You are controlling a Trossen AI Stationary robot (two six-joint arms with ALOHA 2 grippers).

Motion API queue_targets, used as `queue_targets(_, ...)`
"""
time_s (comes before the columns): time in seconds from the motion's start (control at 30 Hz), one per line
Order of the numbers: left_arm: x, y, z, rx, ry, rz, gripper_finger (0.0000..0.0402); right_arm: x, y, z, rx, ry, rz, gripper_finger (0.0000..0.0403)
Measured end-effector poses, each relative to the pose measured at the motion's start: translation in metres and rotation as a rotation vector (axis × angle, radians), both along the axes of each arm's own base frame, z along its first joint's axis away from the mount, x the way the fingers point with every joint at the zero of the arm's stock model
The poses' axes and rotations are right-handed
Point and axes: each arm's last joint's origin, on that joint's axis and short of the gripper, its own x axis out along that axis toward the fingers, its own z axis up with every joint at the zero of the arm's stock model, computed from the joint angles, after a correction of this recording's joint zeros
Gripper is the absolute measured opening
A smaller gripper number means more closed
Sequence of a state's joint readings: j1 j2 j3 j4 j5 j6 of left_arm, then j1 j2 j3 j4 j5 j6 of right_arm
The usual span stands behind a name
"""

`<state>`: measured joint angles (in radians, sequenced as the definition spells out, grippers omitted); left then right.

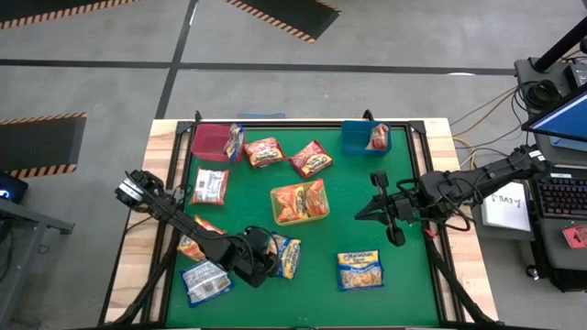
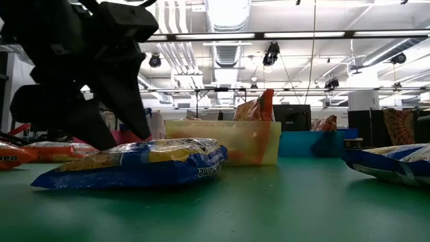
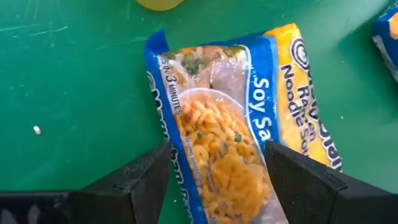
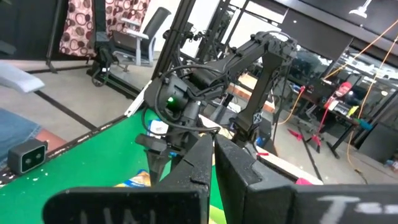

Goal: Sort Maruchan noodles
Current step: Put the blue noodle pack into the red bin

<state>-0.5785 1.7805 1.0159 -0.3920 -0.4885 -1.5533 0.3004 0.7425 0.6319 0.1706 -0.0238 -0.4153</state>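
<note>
Ramen packets lie scattered on the green table point(image 1: 404, 275). My left gripper point(image 1: 266, 257) point(image 3: 217, 180) is open, low over a blue-and-yellow soy sauce packet point(image 1: 287, 257) point(image 3: 236, 124) point(image 2: 134, 163) that lies flat on the table. One finger stands at the packet's blue long edge and the other over its yellow side. My right gripper point(image 1: 374, 195) point(image 4: 213, 155) is shut and holds nothing, hovering right of the yellow bin point(image 1: 300, 203). Other loose packets: blue-yellow point(image 1: 360, 270), blue-silver point(image 1: 206, 280), orange point(image 1: 194, 246), and red ones point(image 1: 264, 151) point(image 1: 312, 158) point(image 1: 209, 186). My left gripper comes at the soy sauce packet from above, its fingers point(image 3: 143, 183) across the packet's width near one end point(image 3: 217, 168). The packet lies flat on the table. Whether the fingers touch it, I cannot tell.
Red bin point(image 1: 209, 142) at the far left holds a packet on edge point(image 1: 236, 142). Blue bin point(image 1: 359, 139) at the far right holds a red packet point(image 1: 380, 136). The yellow bin mid-table holds orange packets. Free green surface lies in the near middle and right.
</note>
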Motion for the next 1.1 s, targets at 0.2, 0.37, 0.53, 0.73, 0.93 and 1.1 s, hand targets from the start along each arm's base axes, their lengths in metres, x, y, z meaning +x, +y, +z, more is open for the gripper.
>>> queue_targets(0.2,0.000,0.001,-0.003,-0.004,-0.010,0.002,0.0241,0.000,0.000,-0.001,0.021,0.020,-0.001,0.0009)
queue_targets(0.37,0.003,-0.001,-0.011,-0.004,-0.033,0.002,0.0241,0.000,0.000,-0.002,0.041,0.036,-0.001,0.0009)
queue_targets(0.53,0.012,-0.007,-0.026,-0.016,-0.078,0.007,0.0241,0.000,0.000,-0.004,0.063,0.066,-0.002,0.0009)
queue_targets(0.73,0.016,-0.009,-0.031,-0.028,-0.095,0.005,0.0224,0.000,0.000,-0.004,0.088,0.074,-0.002,0.0009)
queue_targets(0.93,0.016,-0.009,-0.031,-0.033,-0.087,-0.007,0.0172,0.000,0.000,-0.004,0.099,0.082,-0.003,0.0009)
queue_targets(1.1,0.016,-0.010,-0.031,-0.035,-0.081,-0.022,0.0112,0.000,0.000,-0.004,0.098,0.082,-0.003,0.0009)
